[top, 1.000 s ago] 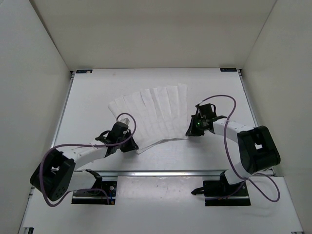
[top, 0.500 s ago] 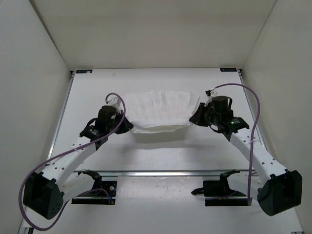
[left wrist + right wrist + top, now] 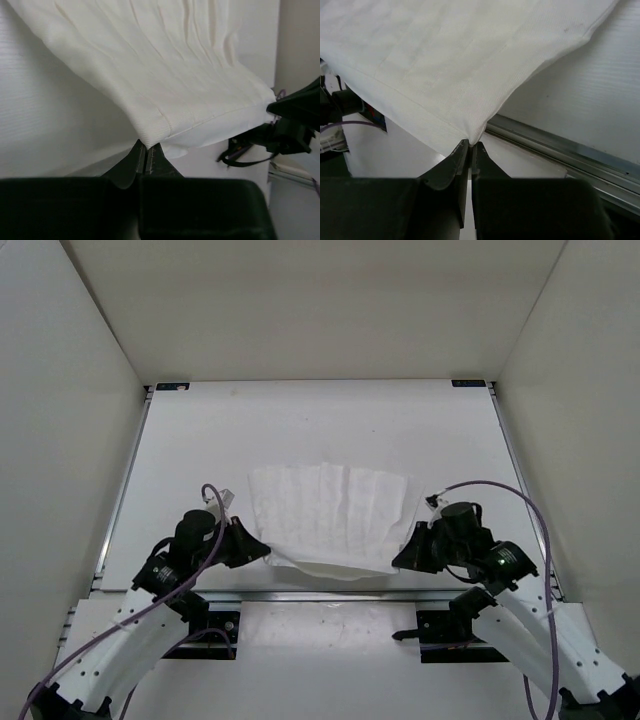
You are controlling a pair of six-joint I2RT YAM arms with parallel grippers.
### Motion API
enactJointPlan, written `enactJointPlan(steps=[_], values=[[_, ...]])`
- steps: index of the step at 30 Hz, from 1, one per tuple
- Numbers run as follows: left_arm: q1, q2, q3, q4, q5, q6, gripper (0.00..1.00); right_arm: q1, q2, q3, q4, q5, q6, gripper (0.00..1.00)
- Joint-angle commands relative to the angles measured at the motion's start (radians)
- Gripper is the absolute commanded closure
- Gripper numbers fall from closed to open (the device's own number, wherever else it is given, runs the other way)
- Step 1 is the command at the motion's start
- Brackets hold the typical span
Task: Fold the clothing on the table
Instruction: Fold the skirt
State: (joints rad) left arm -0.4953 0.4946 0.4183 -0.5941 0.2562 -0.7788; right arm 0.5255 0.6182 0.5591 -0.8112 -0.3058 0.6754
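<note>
Left gripper [image 3: 146,150] pinching clothing [image 3: 325,515] at near-left corner, right gripper [image 3: 470,146] pinching near-right corner, fabric spanning between

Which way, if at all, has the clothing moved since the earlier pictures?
Yes. The clothing has come toward the near rail of the table, away from the far edge.

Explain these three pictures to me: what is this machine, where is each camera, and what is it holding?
Two robot arms are bolted at the near edge of a white table. The overhead picture looks down from behind them; the other two come from a camera on each wrist. A white piece of clothing lies spread on the table. The left gripper and the right gripper are each shut on one near corner of it, holding that edge off the surface.
</note>
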Motion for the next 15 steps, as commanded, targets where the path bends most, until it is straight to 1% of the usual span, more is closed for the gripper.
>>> enactJointPlan(steps=[1, 5, 7, 8, 10, 11, 13, 15], values=[[0.006, -0.011, 0.034, -0.065, 0.041, -0.053, 1.0, -0.106, -0.066, 0.015, -0.169, -0.074, -0.016, 1.0], [-0.017, -0.034, 0.037, -0.099, 0.012, -0.068, 1.0, -0.234, -0.107, 0.024, -0.239, -0.159, -0.115, 1.0], [0.009, -0.054, 0.046, -0.112, 0.027, -0.068, 1.0, -0.309, -0.127, 0.056, -0.29, -0.191, -0.132, 1.0], [0.032, -0.059, 0.06, -0.111, 0.046, -0.069, 1.0, -0.327, -0.127, 0.076, -0.292, -0.209, -0.157, 1.0], [0.063, -0.047, 0.08, -0.081, 0.061, -0.069, 1.0, -0.378, -0.098, 0.136, -0.304, -0.242, -0.187, 1.0], [0.078, -0.018, 0.083, -0.057, 0.08, -0.066, 1.0, -0.396, -0.066, 0.163, -0.28, -0.265, -0.204, 1.0], [0.086, 0.034, 0.105, 0.022, 0.09, -0.071, 1.0, -0.394, -0.02, 0.183, -0.223, -0.28, -0.192, 1.0], [0.098, 0.12, 0.125, 0.091, 0.06, -0.066, 1.0, -0.371, 0.024, 0.18, -0.128, -0.265, -0.148, 1.0]])
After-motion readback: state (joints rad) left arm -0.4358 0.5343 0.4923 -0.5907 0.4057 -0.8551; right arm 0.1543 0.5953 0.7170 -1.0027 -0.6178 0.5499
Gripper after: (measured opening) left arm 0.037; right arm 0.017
